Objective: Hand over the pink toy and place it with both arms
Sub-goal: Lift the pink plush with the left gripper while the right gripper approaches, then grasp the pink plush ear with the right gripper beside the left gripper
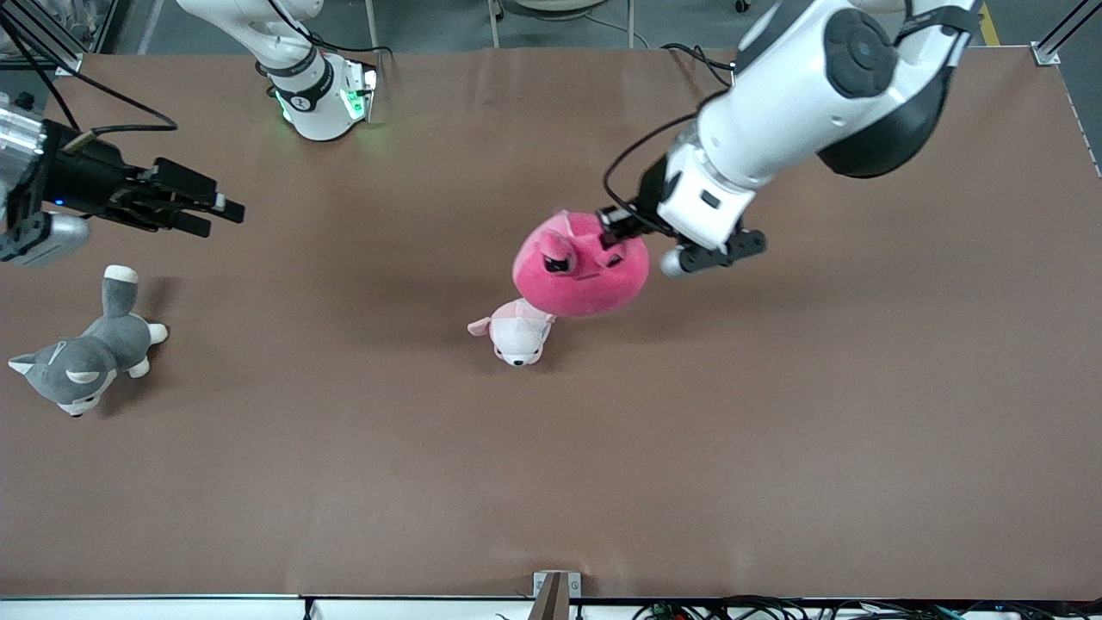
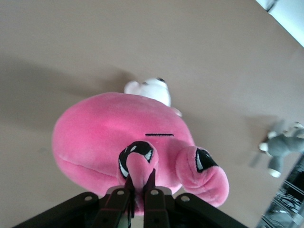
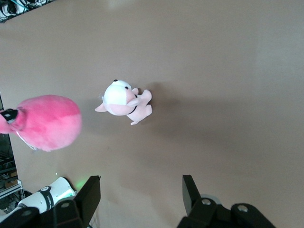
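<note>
Pink toy hanging in the air, waiting for handover.

Front view: the left gripper (image 1: 622,226) is carrying the pink toy (image 1: 581,269) over the small plush (image 1: 516,334). Left wrist view: its fingers (image 2: 124,202) are pinching only a fold, which may be slipping loose. Right wrist view: the right gripper (image 3: 140,191) is standing open, well apart.

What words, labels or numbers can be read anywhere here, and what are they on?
None can be read.
The black band on the right arm's base carries small white marks, too small to read.
The pink toy, the small pale plush and the husky plush show no text.
</note>
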Motion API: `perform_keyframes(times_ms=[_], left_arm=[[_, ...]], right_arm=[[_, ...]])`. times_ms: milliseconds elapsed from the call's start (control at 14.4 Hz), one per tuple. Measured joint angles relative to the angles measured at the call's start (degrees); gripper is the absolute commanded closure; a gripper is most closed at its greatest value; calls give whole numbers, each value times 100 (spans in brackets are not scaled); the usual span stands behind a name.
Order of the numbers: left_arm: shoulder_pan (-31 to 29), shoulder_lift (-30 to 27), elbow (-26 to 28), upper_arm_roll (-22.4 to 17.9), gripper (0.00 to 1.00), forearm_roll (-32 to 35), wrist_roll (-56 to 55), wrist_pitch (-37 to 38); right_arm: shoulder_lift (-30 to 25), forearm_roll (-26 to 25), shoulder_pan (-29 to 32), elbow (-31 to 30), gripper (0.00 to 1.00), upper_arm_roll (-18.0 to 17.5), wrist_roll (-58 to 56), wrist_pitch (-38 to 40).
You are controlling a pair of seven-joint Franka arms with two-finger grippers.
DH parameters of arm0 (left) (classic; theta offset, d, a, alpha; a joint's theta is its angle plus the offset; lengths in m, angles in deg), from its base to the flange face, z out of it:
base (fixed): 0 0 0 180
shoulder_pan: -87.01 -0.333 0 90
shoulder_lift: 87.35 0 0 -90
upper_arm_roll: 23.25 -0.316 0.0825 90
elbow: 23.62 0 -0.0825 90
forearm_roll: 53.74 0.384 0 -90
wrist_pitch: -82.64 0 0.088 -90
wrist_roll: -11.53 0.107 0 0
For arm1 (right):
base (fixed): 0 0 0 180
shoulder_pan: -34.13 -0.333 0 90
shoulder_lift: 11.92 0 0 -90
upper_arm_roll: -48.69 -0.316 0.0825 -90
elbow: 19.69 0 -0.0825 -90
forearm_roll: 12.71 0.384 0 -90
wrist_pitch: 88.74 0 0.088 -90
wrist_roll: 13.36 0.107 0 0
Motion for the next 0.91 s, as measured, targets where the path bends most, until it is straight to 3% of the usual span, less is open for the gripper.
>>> perform_keyframes(times_ms=[348,905], left_arm=[[817,423,-117,-4,100,-6,-902,-1151],[1483,1069,-400,-25,100,-6,-1624,-2126]], right_arm=[[46,601,-373,0,24,-20,224,-83],[433,683,-1216,0,24,-36,336,-726]])
